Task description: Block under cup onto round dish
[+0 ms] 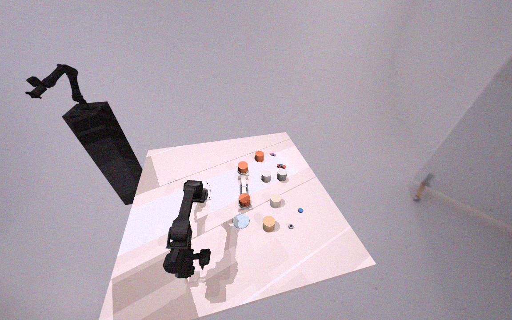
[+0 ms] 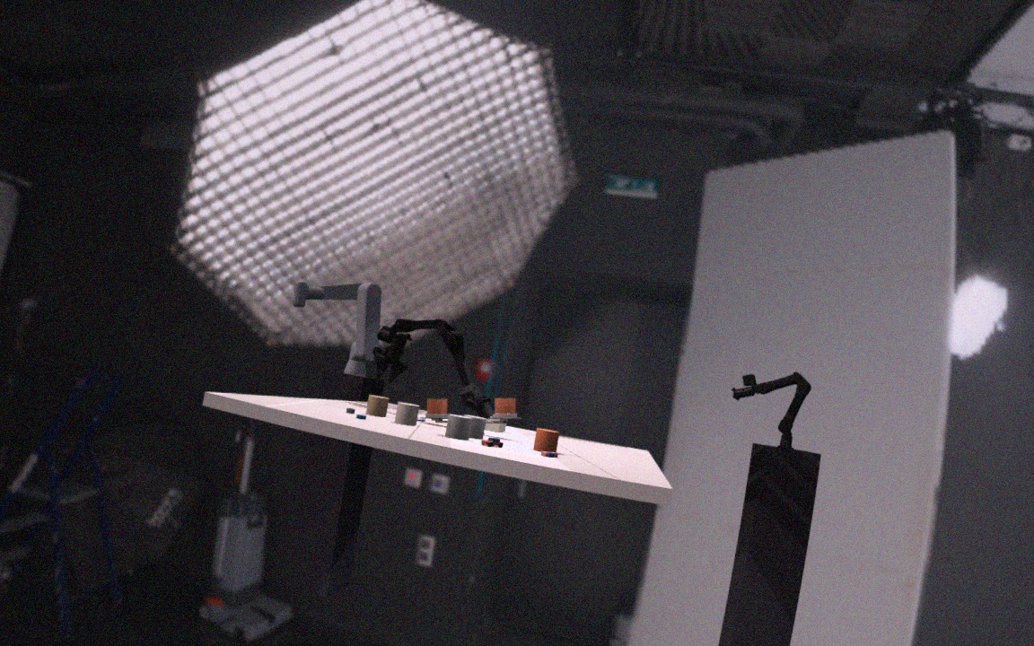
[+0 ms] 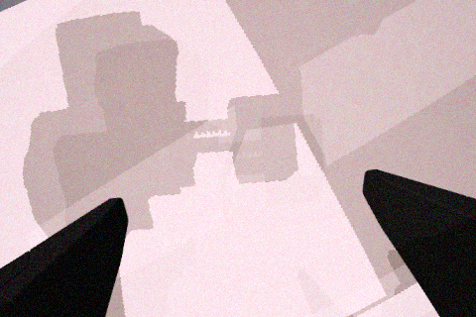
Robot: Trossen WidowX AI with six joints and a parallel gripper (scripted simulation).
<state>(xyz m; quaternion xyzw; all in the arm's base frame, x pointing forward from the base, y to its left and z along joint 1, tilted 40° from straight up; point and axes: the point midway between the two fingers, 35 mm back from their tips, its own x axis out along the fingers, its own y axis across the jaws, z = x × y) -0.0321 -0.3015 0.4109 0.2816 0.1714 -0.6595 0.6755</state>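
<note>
A small balance (image 1: 243,182) carries an orange cup (image 1: 242,166) (image 2: 505,405) on its far end and an identical orange cup (image 1: 244,199) (image 2: 437,405) on the end nearer the round dish. In the exterior view the far end appears higher above the table than the dish-side end. No block is visible; the cups hide what is under them. The pale blue round dish (image 1: 241,221) is bare. My gripper (image 1: 193,270) (image 2: 392,371) (image 3: 249,196) is open and empty, high above the table, away from the balance and dish, and points down.
Beyond the balance stand a loose orange cup (image 1: 259,156) (image 2: 546,440), two grey cups (image 1: 266,177) (image 1: 282,175), a cream cup (image 1: 275,201) and a tan cup (image 1: 268,223). Toy cars (image 1: 281,166) (image 1: 272,154), a blue disc (image 1: 300,210) and a nut (image 1: 290,226) lie farther right.
</note>
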